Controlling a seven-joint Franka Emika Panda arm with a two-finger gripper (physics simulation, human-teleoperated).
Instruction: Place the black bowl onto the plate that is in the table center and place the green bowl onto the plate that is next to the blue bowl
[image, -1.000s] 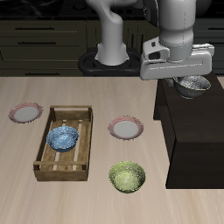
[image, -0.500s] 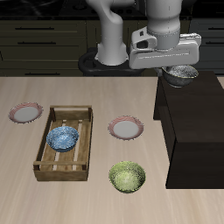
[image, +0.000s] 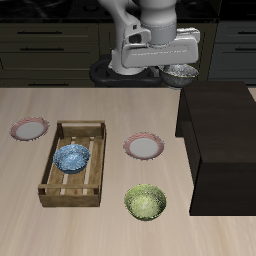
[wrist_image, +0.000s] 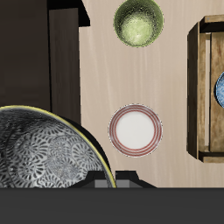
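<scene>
My gripper (image: 177, 64) is shut on the rim of the black bowl (image: 181, 72), a grey patterned bowl, and holds it in the air above the table's back, beside the dark box. The bowl fills much of the wrist view (wrist_image: 48, 149). The centre plate (image: 144, 147) lies empty on the table, well below and in front of the gripper; it also shows in the wrist view (wrist_image: 135, 129). The green bowl (image: 146, 202) sits near the front edge (wrist_image: 139, 22). The blue bowl (image: 72, 157) lies in a wooden tray (image: 52, 172). A second plate (image: 29, 128) lies beside that tray.
A tall dark box (image: 220, 140) stands on the table beside the centre plate, and shows in the wrist view (wrist_image: 35, 52). The wooden tray's wall (wrist_image: 205, 87) is close to the centre plate on its other side. Dark cabinets run behind the table.
My gripper has carried the black bowl up off the dark box and sideways, toward the middle of the table. Nothing else has moved.
</scene>
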